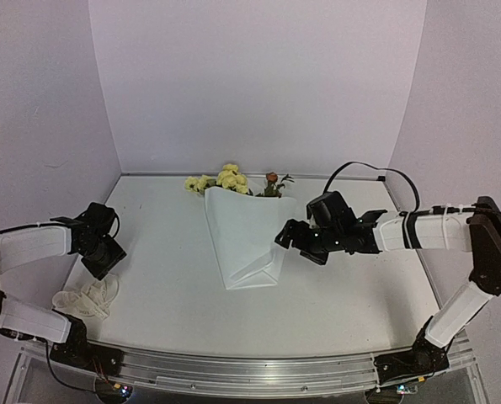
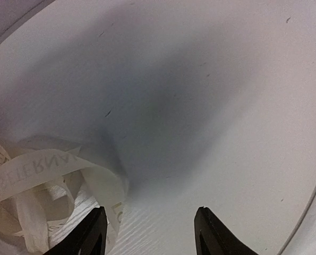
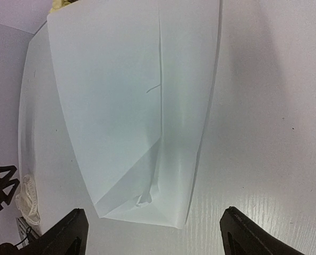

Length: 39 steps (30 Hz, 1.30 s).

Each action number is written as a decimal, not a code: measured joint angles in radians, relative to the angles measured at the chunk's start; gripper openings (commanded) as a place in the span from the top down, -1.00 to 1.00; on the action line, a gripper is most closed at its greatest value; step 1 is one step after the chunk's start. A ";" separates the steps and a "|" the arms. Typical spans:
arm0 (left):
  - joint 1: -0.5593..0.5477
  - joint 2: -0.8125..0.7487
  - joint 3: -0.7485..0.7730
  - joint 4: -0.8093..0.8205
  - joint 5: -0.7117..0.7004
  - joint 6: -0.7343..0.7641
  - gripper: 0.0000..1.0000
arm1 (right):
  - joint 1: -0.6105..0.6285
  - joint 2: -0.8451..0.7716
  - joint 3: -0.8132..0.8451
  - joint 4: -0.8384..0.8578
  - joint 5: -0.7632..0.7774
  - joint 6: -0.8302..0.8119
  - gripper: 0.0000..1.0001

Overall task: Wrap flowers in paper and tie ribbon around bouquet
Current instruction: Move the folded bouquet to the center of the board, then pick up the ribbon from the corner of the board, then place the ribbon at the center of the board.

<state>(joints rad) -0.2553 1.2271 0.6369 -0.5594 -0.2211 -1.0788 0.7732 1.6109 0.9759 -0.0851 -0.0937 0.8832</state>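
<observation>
The paper [image 1: 243, 236] lies folded into a white cone in the middle of the table. The flowers [image 1: 226, 179] poke out of its far end, yellow blooms with one orange-brown bloom [image 1: 271, 178]. Together they form the bouquet, and nothing is tied around it. The ribbon [image 1: 87, 299] sits in a loose cream heap at the near left. My left gripper [image 1: 109, 259] hovers just beyond that heap, open; in its wrist view the ribbon [image 2: 35, 175] lies beside the left fingertip [image 2: 91, 234]. My right gripper [image 3: 155, 234] is wide open facing the paper's [image 3: 126, 106] narrow folded end, not touching it.
Lilac walls [image 1: 258, 76] close in the white table [image 1: 166, 278] at the back and both sides. A metal rail [image 1: 250, 370] runs along the near edge by the arm bases. A black cable [image 1: 376, 172] loops above the right arm.
</observation>
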 measured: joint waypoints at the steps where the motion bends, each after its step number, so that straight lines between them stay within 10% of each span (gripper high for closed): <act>1: 0.000 -0.005 -0.016 -0.002 0.000 -0.007 -0.13 | 0.007 -0.011 -0.003 0.001 0.002 -0.001 -0.77; 12: 0.001 0.025 -0.084 0.048 0.035 -0.118 -0.02 | 0.036 -0.054 -0.072 -0.003 0.024 0.002 -0.72; 19: 0.002 0.082 -0.116 0.145 0.084 -0.148 0.99 | 0.038 -0.087 -0.095 -0.006 0.037 0.009 -0.63; 39: -0.555 0.037 0.216 0.435 0.488 0.242 1.00 | 0.102 -0.425 -0.163 -0.082 0.158 -0.064 -0.60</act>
<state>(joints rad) -0.8106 1.2645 0.8524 -0.1242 0.2673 -0.8371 0.8753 1.1863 0.8131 -0.1669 0.0640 0.8190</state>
